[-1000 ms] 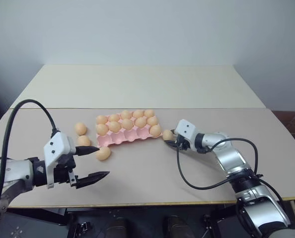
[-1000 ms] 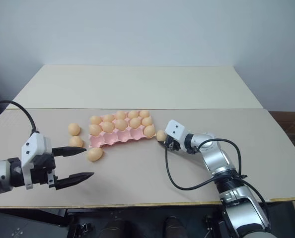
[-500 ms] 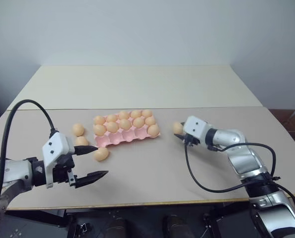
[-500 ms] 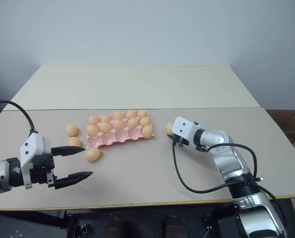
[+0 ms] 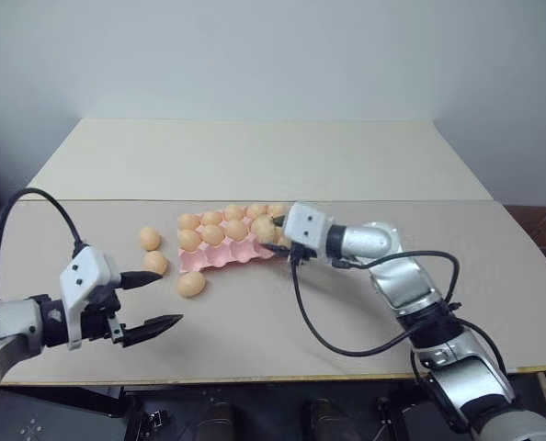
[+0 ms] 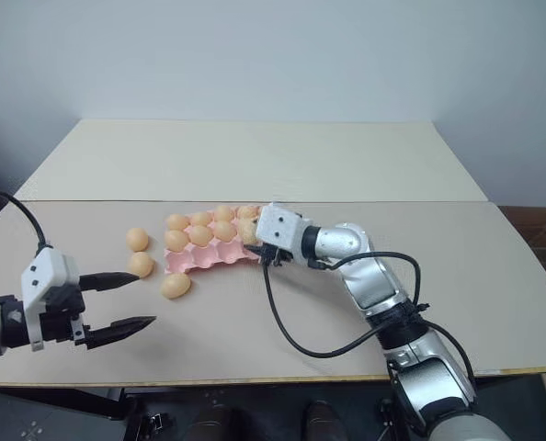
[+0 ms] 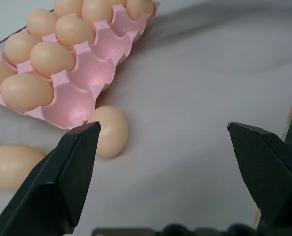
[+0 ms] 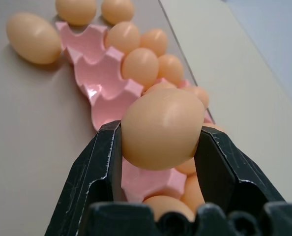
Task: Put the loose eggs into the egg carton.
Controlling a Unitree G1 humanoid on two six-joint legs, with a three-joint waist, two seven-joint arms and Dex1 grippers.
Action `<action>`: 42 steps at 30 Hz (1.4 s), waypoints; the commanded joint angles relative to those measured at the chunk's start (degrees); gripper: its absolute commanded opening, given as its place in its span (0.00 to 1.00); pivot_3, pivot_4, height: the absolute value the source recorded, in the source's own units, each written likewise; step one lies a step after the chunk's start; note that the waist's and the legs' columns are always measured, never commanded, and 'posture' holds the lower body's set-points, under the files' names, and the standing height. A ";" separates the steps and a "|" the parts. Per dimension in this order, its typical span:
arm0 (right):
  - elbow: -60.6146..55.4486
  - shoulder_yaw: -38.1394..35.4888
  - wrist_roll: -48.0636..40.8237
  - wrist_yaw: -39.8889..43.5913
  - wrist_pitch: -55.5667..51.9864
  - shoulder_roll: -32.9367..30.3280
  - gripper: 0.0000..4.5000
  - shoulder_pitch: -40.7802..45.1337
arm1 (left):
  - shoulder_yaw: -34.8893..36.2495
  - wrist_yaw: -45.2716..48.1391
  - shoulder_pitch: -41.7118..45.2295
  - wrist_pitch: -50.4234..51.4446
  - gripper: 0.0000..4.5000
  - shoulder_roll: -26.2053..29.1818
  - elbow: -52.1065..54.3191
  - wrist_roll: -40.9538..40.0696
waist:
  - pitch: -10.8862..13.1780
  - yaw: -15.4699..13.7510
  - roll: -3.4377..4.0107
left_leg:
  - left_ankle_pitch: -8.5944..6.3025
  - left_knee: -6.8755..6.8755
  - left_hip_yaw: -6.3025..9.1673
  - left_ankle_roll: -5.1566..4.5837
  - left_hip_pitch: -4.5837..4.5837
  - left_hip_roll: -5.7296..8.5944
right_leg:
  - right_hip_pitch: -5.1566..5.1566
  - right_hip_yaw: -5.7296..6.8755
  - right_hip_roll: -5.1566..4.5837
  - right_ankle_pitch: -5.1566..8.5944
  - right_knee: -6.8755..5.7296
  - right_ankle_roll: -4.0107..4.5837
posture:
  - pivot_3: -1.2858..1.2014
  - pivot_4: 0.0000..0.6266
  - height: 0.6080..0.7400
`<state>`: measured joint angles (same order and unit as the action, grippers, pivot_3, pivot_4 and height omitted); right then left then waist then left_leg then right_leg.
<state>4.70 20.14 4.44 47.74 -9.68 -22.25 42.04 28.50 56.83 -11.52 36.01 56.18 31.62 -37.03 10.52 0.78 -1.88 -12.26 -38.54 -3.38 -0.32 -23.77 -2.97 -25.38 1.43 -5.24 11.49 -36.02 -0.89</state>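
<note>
The pink egg carton [image 5: 223,257] lies at mid-table, its back rows full of eggs and several front cups bare. My right gripper [image 5: 275,235] hovers over the carton's right end, shut on a pale orange egg [image 8: 160,115]. Three loose eggs [image 5: 191,284] [image 5: 155,262] [image 5: 149,238] rest on the table left of and in front of the carton. My left gripper [image 5: 170,299] hangs open near the front left, nothing between its fingers [image 7: 62,182]. In its wrist view the nearest loose egg [image 7: 109,131] lies beside the carton's corner [image 7: 82,105].
The beige table [image 5: 282,312] has free room in front of and right of the carton. A second, paler tabletop [image 5: 255,156] adjoins behind. A black cable [image 5: 301,312] loops from my right wrist over the table.
My right gripper has lifted the egg from the table right of the carton and carried it left, over the carton's right end. The left gripper drifted slightly left, still open.
</note>
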 commanded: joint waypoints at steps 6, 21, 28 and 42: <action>4.30 -1.14 -0.74 0.49 3.18 2.56 0.81 3.75 | 3.65 -0.78 -1.85 -0.27 1.00 -0.35 2.16 0.17 | 0.00 0.34 0.00 | 0.00 0.01 0.00 0.00 0.02 -0.05 | -0.07 -0.02 0.07 -0.02 -0.07 0.05 | 0.52 0.24 1.00; -3.62 -4.44 -0.30 -0.80 2.33 -1.30 0.99 -0.11 | 5.04 -2.83 -5.44 0.06 1.00 -2.19 2.86 0.72 | 0.00 0.10 0.00 | 0.00 0.22 -0.04 0.00 0.01 -0.03 | -0.14 -0.04 0.06 -0.04 0.00 0.04 | 0.52 0.24 1.00; -19.15 -9.75 -3.75 3.06 -2.48 -11.46 0.99 -12.17 | 10.77 -4.56 -9.85 -1.88 1.00 -10.97 3.14 -2.10 | -0.04 -0.10 -0.09 | 0.00 0.35 -0.06 0.00 -0.01 0.00 | -0.12 -0.02 0.01 -0.08 0.15 -0.08 | 0.52 0.24 1.00; -29.21 -11.97 -6.62 1.86 -9.83 -15.12 0.99 -19.09 | -0.79 -14.93 -2.15 -4.31 1.00 -16.82 -1.81 5.26 | -0.10 -0.44 -0.18 | 0.04 0.33 -0.15 0.09 0.44 0.01 | 0.15 -0.16 0.00 -0.03 0.07 0.05 | 0.52 0.24 1.00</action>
<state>-22.18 10.01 -1.48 50.49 -18.76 -36.88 22.83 29.38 43.51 -14.58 33.25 39.89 29.80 -32.83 10.42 0.34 -2.06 -12.21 -38.22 -3.56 -0.24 -23.36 -2.95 -25.22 1.24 -5.25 11.46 -35.91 -0.86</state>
